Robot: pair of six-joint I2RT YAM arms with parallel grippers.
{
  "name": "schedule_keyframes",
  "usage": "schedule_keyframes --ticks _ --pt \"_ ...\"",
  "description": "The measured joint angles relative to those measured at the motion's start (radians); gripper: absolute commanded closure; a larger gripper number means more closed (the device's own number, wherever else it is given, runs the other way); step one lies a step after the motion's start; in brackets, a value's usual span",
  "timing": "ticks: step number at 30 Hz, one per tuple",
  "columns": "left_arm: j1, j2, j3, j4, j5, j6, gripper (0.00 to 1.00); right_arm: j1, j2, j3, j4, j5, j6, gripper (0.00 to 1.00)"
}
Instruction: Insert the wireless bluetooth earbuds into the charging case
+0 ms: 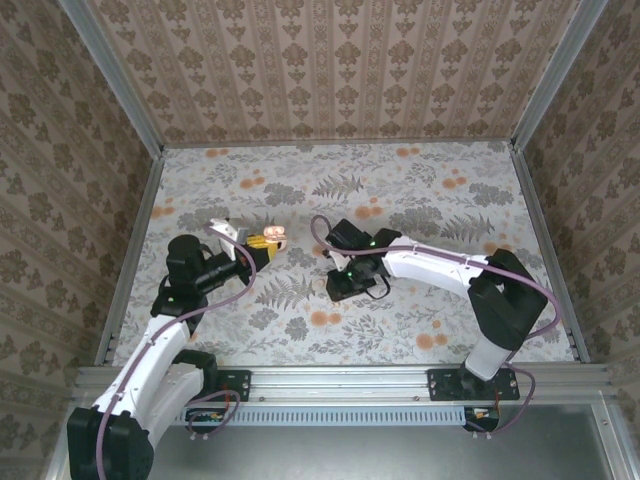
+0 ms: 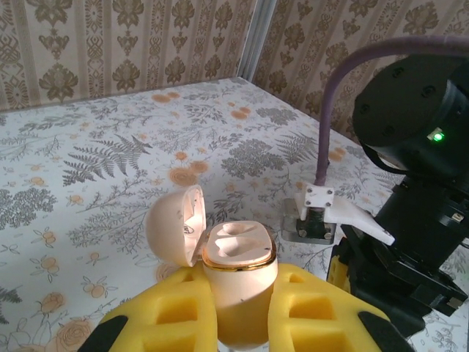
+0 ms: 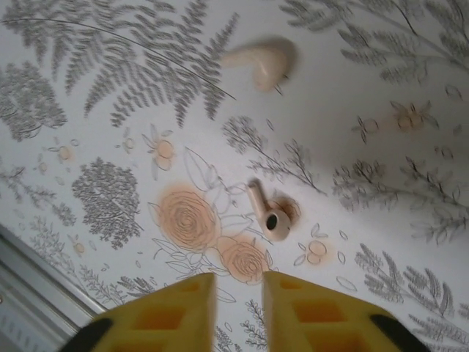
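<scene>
Floral-printed surface (image 1: 400,190) inside wallpapered walls (image 1: 330,70) carries the whole job. Take the charging case (image 2: 238,271) as the landmark. It is lifted off the surface and clenched upright between the yellow foam pads of the left pincer (image 2: 242,287). Its lid (image 2: 176,224) is swung back on the hinge, and both moulded wells face up, empty. Held that way, I judge, the case serves as a steady, open target (a case lying loose would skid under a pushed-in bud).

To the right of the case and lower, close over the surface, hangs the right pincer (image 3: 239,290). It points downward, its pads slightly parted with nothing between them. Beneath it, and so also right of the case, two earbuds lie loose on the print. The nearer earbud (image 3: 267,216) sits just ahead of the pads with its stem angled up and left, and the farther earbud (image 3: 260,62) lies well apart from it. Neither is in the case yet. The narrow gap would suit a pinch on the nearer earbud's slim stem. The likely risk is nudging it aside rather than catching it.
</scene>
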Motion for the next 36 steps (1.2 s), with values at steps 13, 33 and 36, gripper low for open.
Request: schedule_keyframes --ticks 13,33,36 --pt "0.0 0.011 0.0 -0.024 0.0 0.004 1.0 0.072 -0.017 -0.121 0.114 0.089 0.452 0.69" --pt "0.0 -0.004 0.001 -0.035 -0.001 0.014 1.0 0.067 0.066 -0.172 0.302 0.023 0.682 0.66" --pt "0.0 -0.01 0.001 -0.035 -0.001 0.015 1.0 0.054 0.073 -0.155 0.284 0.023 0.676 0.66"
